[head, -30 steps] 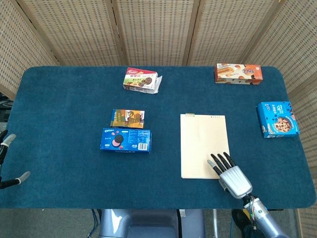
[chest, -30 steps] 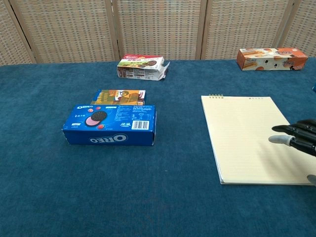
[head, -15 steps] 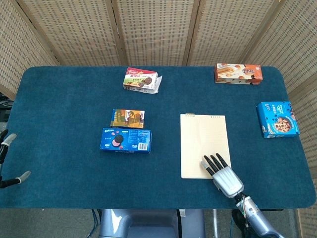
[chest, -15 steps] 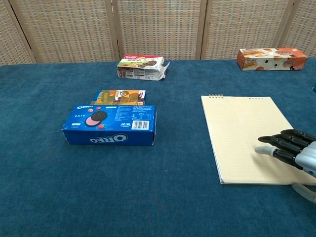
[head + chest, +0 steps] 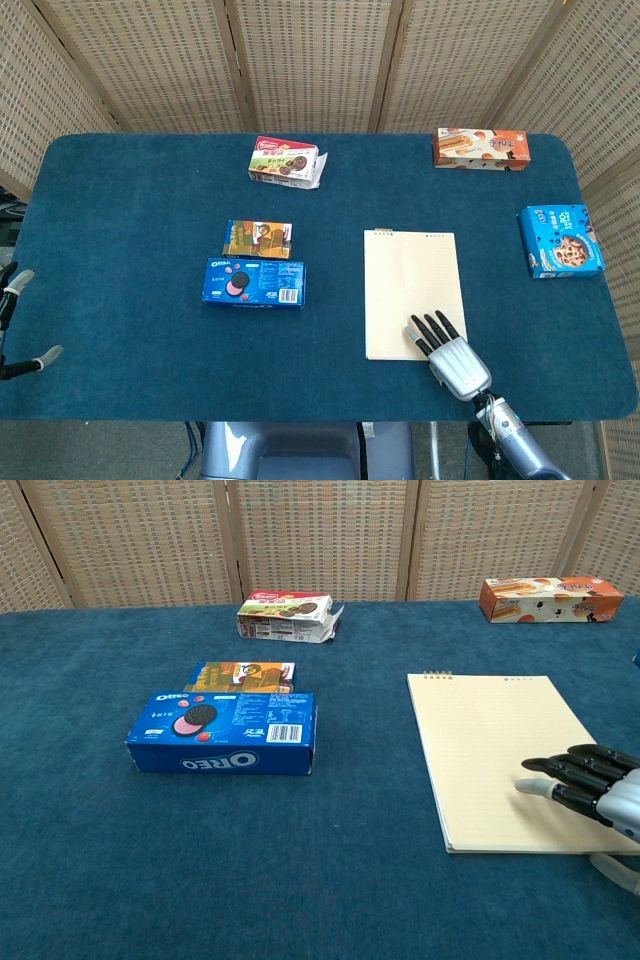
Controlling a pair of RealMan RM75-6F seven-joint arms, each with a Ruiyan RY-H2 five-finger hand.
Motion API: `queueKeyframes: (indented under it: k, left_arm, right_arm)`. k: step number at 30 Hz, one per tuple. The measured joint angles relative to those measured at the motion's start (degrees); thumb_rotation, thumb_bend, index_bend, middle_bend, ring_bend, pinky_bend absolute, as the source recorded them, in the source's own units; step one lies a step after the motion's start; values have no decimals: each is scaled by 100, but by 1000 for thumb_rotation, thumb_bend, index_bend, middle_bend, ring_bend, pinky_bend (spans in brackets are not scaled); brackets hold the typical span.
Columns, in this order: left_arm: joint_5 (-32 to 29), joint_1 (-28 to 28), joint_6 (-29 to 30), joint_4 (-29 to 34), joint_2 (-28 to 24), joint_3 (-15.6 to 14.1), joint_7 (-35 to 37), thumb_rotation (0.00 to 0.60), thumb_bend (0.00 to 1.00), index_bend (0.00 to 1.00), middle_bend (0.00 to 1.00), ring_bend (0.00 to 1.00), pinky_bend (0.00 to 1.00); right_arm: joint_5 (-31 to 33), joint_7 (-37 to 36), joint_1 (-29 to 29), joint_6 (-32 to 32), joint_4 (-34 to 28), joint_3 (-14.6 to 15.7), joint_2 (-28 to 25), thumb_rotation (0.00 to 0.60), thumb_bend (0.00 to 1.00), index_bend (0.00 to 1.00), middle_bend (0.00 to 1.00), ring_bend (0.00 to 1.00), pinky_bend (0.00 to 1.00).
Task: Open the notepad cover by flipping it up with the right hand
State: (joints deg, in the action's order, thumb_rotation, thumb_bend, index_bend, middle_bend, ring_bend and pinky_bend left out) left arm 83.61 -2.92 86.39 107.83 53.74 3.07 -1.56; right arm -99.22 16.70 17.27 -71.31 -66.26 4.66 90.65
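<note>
**Right hand poised at the notepad's near edge**

Head view: the notepad (image 5: 411, 293) lay closed and flat on the desk (image 5: 130, 220), right of centre. The right hand (image 5: 447, 353) was seen over its near right corner, fingers (image 5: 430, 329) extended, nothing held. The left hand (image 5: 15, 320) was barely visible; it was open and empty.

Chest view: the right hand (image 5: 595, 788) was stretched just above the cover, scarcely shifted from half a second earlier, though moved leftward from a second before. An approach was judged underway; the near edge would need catching next.

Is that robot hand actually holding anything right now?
No. The right hand holds nothing; its fingers lie spread over the notepad's near corner.
</note>
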Motion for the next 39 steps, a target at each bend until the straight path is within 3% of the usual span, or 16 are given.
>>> queueKeyframes:
  k: [16,28,39]
  left_arm:
    - [-23,-21,-38,8,-6,2,-15,600,0,0,0,0,0]
    - [-36,-37,-65,16,10,0,-61,600,0,0,0,0,0]
    - [-62,-59,-98,20,3,7,-68,600,0,0,0,0,0]
  right_arm:
    - [208,86,124,58,67,-162,92,600,544,0,0,0,0]
    - [407,201,351,15,-26,-548,118,600,543,0,0,0,0]
    - [322,188,780,-69,341,-822,409,600,543,0,0,0,0]
